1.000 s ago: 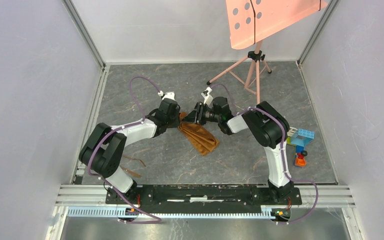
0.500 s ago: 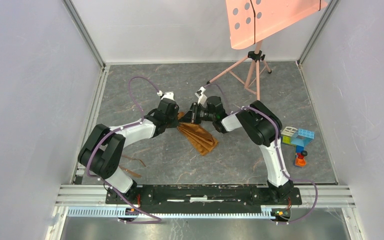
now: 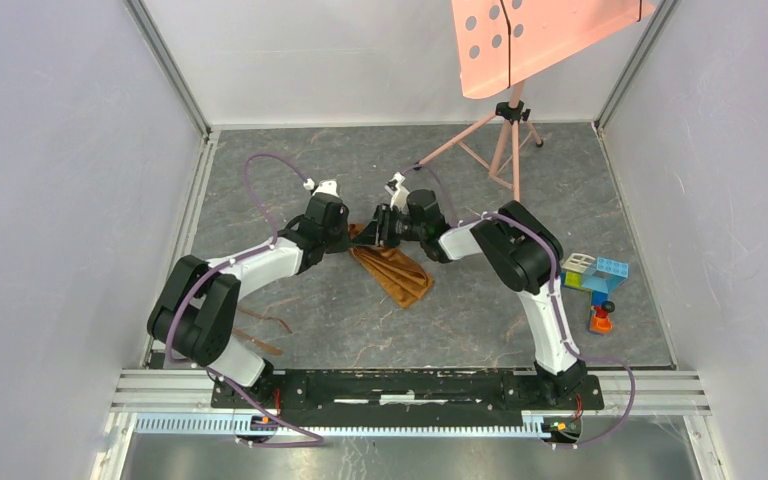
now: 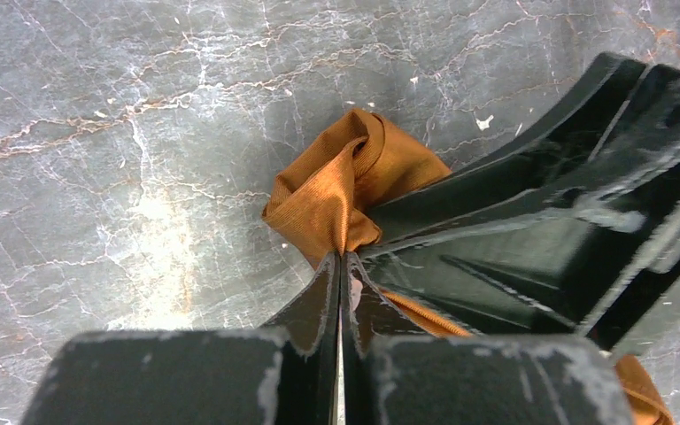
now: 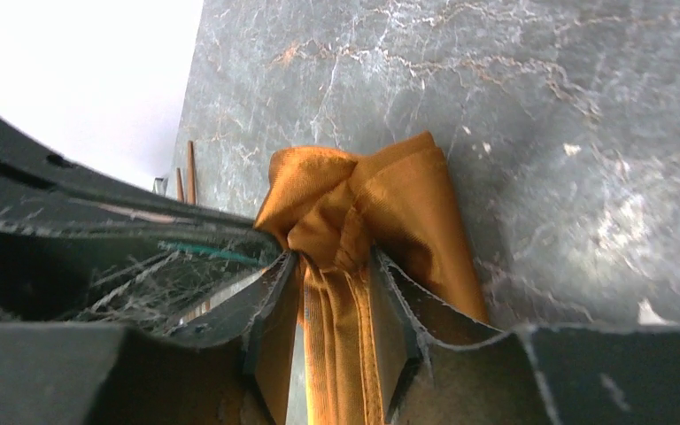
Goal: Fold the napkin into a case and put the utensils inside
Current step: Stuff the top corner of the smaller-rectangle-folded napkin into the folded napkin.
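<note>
Napkin (image 3: pixel 397 272) lies mid-table, a narrow folded orange-brown strip running diagonally from far-left to near-right. Its far-left end is bunched up between the two hands. Near-right end lies flat on the grey marble table (image 3: pixel 360 335).

Left hand (image 4: pixel 341 262): fingers pressed together, tips pinching the bunched napkin end. The cloth puffs out into a knot-like wad just beyond the tips.

Right hand (image 5: pixel 336 270): fingers a narrow way apart, with a gathered band of napkin running between them and a wad just past the tips. A thin sliver of light shows beside the cloth on one side, so cannot tell if it is clamped or just straddled.

Both hands meet tip to tip at the same napkin end, left one coming from the left, right one from the right, both low at the table.

Utensils (image 3: pixel 263 333): thin copper-brown pieces lying on the table near-left, by the left arm's base, well apart from the napkin.

Toy blocks (image 3: pixel 596 280) at right edge. Pink perforated panel (image 3: pixel 545 40) on tripod at far right.
</note>
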{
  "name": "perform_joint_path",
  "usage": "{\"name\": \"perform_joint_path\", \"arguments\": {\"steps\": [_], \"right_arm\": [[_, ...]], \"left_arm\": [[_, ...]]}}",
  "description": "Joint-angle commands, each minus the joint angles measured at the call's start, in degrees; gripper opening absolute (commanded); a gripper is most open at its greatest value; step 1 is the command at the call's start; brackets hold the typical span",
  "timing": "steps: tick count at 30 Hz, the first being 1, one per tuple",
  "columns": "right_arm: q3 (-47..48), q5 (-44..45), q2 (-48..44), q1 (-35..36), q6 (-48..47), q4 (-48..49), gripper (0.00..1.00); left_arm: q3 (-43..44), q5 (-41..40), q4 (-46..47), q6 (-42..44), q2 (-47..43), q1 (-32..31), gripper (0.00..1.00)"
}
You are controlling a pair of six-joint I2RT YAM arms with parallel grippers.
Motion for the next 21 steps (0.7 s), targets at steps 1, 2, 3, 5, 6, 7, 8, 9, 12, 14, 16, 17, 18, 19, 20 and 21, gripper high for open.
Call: {"name": "perform_joint_path", "arguments": {"steps": [1, 2, 3, 5, 6, 7, 8, 9, 12, 14, 16, 17, 18, 19, 20, 21], "right_arm": [[-2.36, -3.46, -4.65, -1.50, -2.11, -1.05, 0.41], [-2.47, -3.82, -4.73, -1.65, -2.13, -0.98, 0.40], [-2.75, -4.06, -4.67, -1.67, -1.83, -0.32, 0.39], [-3.23, -4.85, -4.41, -1.72, -0.54, 1.48, 0.39], [-3.65, -5.18, -4.46, -1.69, -0.27, 2.15, 0.40], [-4.14, -4.84, -4.83, -1.70, -0.24, 2.60, 0.42], [-4.65, -4.29, -5.12, -1.77, -0.32, 2.65, 0.44], [-4.58, -4.09, -4.98, -1.87, -0.41, 2.59, 0.44], [-2.86, -5.28, -2.65, -2.01, 1.84, 4.34, 0.32], [-1.69, -5.72, -1.36, -1.75, 3.58, 6.08, 0.24], [-0.31, -5.72, -0.20, -1.38, 4.07, 6.25, 0.19], [0.59, -5.72, 0.52, -1.14, 4.19, 6.04, 0.18], [1.44, -5.60, 1.14, -0.79, 4.20, 5.46, 0.17], [2.57, -5.71, 2.15, -0.47, 4.40, 5.02, 0.15], [3.26, -5.89, 2.86, -0.24, 4.91, 5.16, 0.15], [3.77, -5.82, 3.51, 0.10, 5.50, 5.66, 0.14]], "left_arm": [[-1.11, 1.03, 1.84, -1.52, -2.26, 1.09, 0.02], [-1.06, 1.09, 1.87, -1.38, -2.14, 1.14, 0.02], [-0.91, 1.13, 1.83, -1.20, -2.10, 1.13, 0.02], [-0.53, 1.18, 1.86, -0.98, -1.70, 1.20, 0.02], [-0.45, 1.32, 1.86, -0.90, -1.45, 1.22, 0.02], [-0.41, 1.54, 1.83, -0.87, -1.31, 1.22, 0.02], [-0.42, 1.63, 1.83, -0.91, -1.28, 1.22, 0.02], [-0.42, 1.68, 1.83, -0.99, -1.21, 1.20, 0.02], [-0.46, 2.12, 1.83, -1.00, -1.30, 1.21, 0.02], [-0.36, 2.49, 1.83, -0.91, -1.21, 1.22, 0.02], [-0.40, 2.84, 1.83, -0.65, -1.27, 1.21, 0.02], [-0.34, 2.95, 1.83, -0.52, -1.37, 1.20, 0.02], [-0.21, 3.10, 1.83, -0.38, -1.34, 1.15, 0.02], [-0.10, 3.18, 1.83, -0.31, -1.38, 1.18, 0.02], [0.10, 3.29, 1.83, -0.21, -1.31, 1.16, 0.02], [0.23, 3.26, 1.84, -0.09, -1.17, 1.20, 0.02]]}}
